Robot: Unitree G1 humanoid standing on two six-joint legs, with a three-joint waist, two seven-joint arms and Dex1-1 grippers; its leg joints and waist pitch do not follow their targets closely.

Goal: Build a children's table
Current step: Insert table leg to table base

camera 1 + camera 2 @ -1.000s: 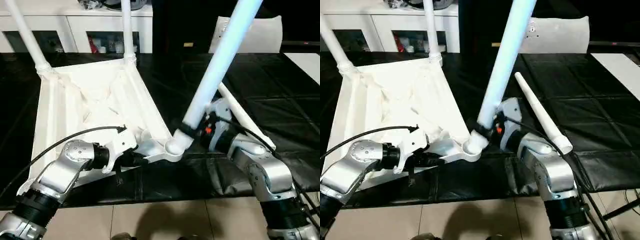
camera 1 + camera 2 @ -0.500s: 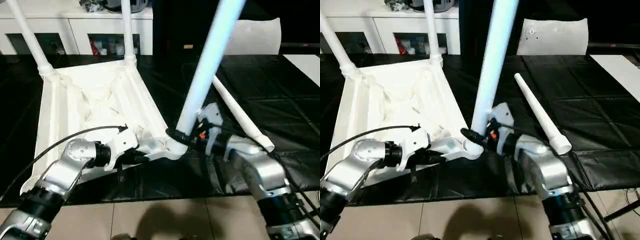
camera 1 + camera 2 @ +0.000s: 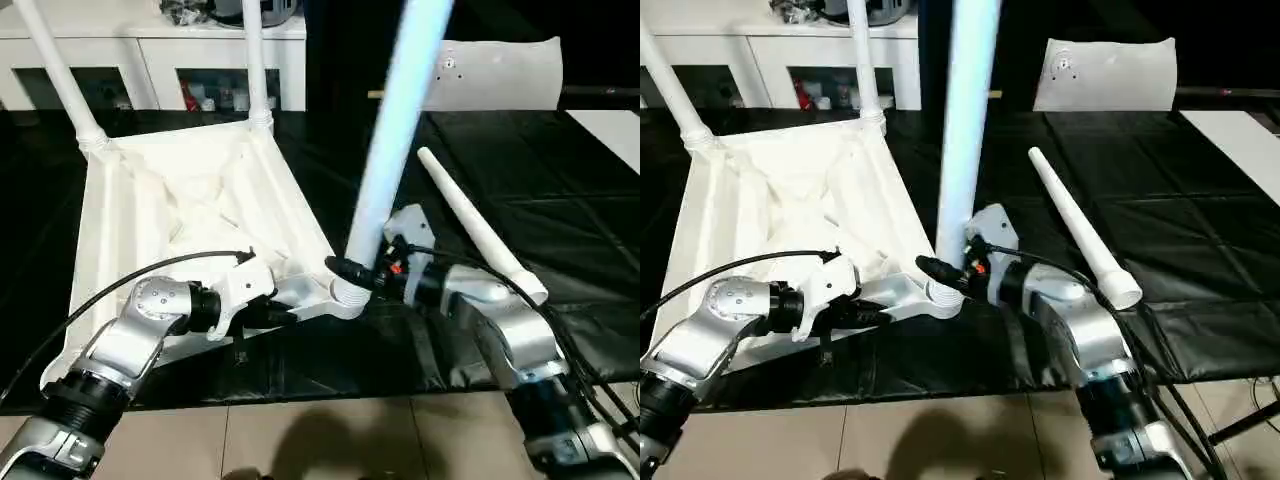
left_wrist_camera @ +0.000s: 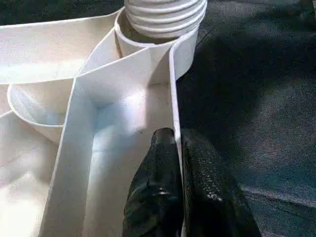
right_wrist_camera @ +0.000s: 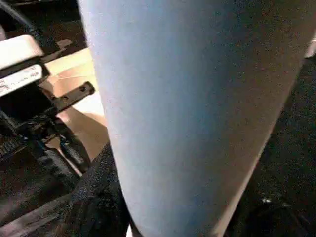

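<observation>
The white table top lies upside down on the black mat, ribbed side up. Two white legs stand in its far corner sockets. A third leg rises almost upright from the near right corner socket, its ribbed end at the socket's mouth, not yet seated. My right gripper is shut on the base of this leg. My left gripper is shut on the top's rim just beside that socket. The fourth leg lies loose on the mat to the right.
A white cabinet with glass doors stands behind the table top. A white cushion-like piece sits at the back right, and a flat white board at the far right edge. The mat's front edge meets tiled floor.
The third leg has swung from leaning right to almost upright in the near right socket. My right gripper moved left with it. The left gripper kept its hold.
</observation>
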